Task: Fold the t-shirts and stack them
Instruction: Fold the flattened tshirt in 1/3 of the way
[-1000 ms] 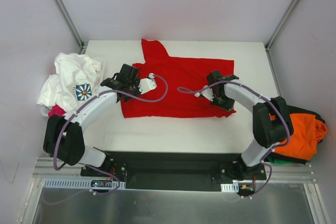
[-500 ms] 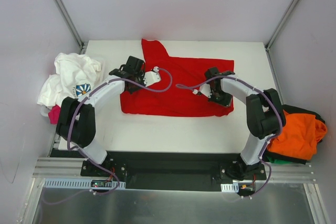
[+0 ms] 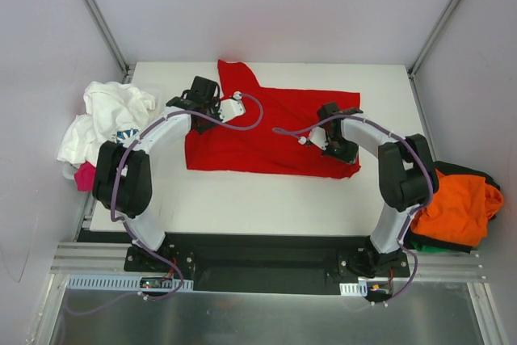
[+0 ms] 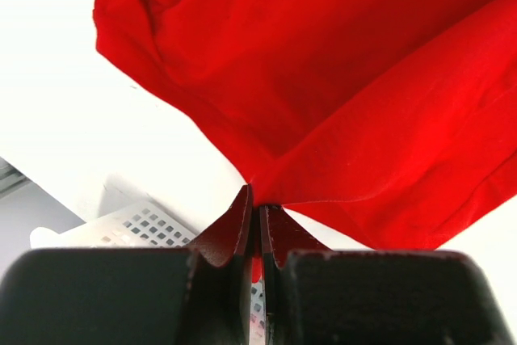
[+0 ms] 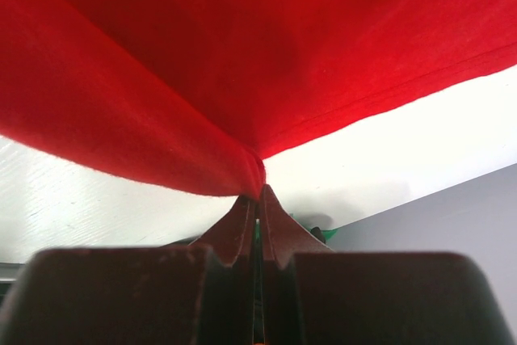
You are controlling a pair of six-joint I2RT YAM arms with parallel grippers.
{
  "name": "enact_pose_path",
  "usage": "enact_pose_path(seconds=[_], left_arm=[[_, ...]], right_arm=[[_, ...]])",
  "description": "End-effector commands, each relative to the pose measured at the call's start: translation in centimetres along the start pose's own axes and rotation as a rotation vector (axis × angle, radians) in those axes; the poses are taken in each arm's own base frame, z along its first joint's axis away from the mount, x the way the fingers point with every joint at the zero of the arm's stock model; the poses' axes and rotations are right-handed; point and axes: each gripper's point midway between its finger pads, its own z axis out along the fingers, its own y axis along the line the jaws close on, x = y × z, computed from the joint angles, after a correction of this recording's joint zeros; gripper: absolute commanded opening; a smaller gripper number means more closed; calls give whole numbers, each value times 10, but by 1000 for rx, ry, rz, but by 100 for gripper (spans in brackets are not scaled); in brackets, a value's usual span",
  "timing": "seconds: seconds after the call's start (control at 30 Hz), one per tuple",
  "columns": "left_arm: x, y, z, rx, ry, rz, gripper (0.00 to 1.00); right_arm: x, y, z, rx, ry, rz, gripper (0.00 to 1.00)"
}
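Observation:
A plain bright red t-shirt (image 3: pixel 271 131) lies spread across the back half of the white table (image 3: pixel 242 208). My left gripper (image 3: pixel 208 103) is at its left side, shut on a pinch of red cloth; in the left wrist view the fabric fans out from the closed tips (image 4: pixel 257 199). My right gripper (image 3: pixel 343 151) is at the shirt's right end, shut on a fold of the same t-shirt (image 5: pixel 242 78), which rises from its tips (image 5: pixel 258 193). More t-shirts lie off to both sides.
A crumpled white t-shirt (image 3: pixel 105 119) with a blue print lies at the table's left edge, with a pink one (image 3: pixel 83 175) below it. At the right edge an orange t-shirt (image 3: pixel 460 204) lies on dark green cloth (image 3: pixel 420 240). Grey walls enclose the table.
Both grippers have moved toward the back of the table while still pinching the red t-shirt, the left one further. The shirt's left side has been drawn back with it.

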Motion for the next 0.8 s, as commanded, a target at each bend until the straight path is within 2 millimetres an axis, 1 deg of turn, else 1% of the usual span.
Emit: enact_pose_path(seconds=[0.0,0.2,0.43,0.53,0.77], left_arm=[[-9,23,-1,-33,-38,8,0],[-8,29,3,-37,-33,4,0],[-5,27,8,-26,-23,5,0],[-5,23,10,-15,-24,2,0],[-2,20,15,-3,-14,8,0]], right_arm=[[-5,-12,-5,7,-16,-4,1],[-7,-23,-6,19,-17,2,1],[-13,-38,-12,49,-22,5,1],[-17,-42,-14,52,-25,6,1],[-18,-51,-14,81,-10,3,1]])
